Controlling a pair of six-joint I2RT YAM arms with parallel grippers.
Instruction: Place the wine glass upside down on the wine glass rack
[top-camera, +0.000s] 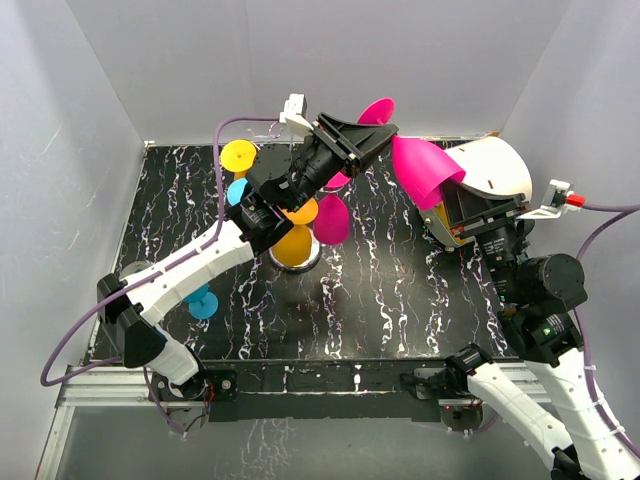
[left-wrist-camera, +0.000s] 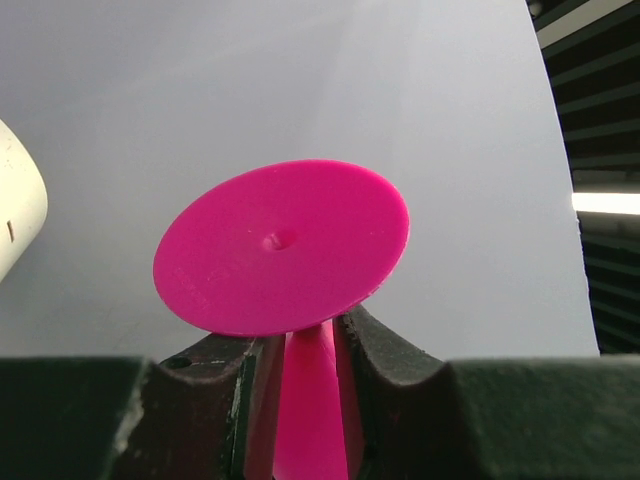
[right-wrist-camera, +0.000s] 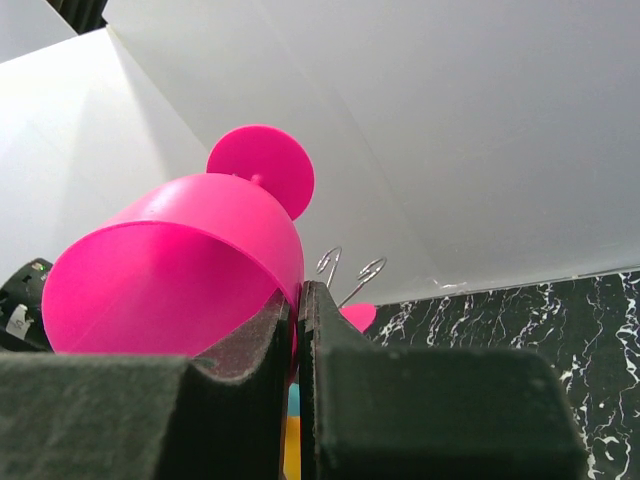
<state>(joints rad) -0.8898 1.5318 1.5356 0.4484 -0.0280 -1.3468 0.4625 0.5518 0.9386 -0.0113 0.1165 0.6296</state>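
Observation:
A pink wine glass (top-camera: 423, 168) hangs in the air at the back, tilted, with its foot (top-camera: 378, 110) toward the back wall. My left gripper (top-camera: 372, 132) is closing on its stem; the left wrist view shows the foot (left-wrist-camera: 280, 245) just above the fingers (left-wrist-camera: 395, 370). My right gripper (top-camera: 447, 190) is shut on the bowl's rim; the bowl (right-wrist-camera: 170, 270) is on the left in the right wrist view. The wine glass rack (top-camera: 300, 262) stands left of the glass, mostly hidden under my left arm. Two of its wire hooks (right-wrist-camera: 350, 270) show past the bowl.
Yellow (top-camera: 238, 155), cyan (top-camera: 237, 190), orange (top-camera: 293, 245) and pink (top-camera: 332, 220) glasses hang on the rack. Another cyan glass (top-camera: 200, 300) stands on the black marbled table (top-camera: 380, 300) by my left arm. White walls close in the back and sides.

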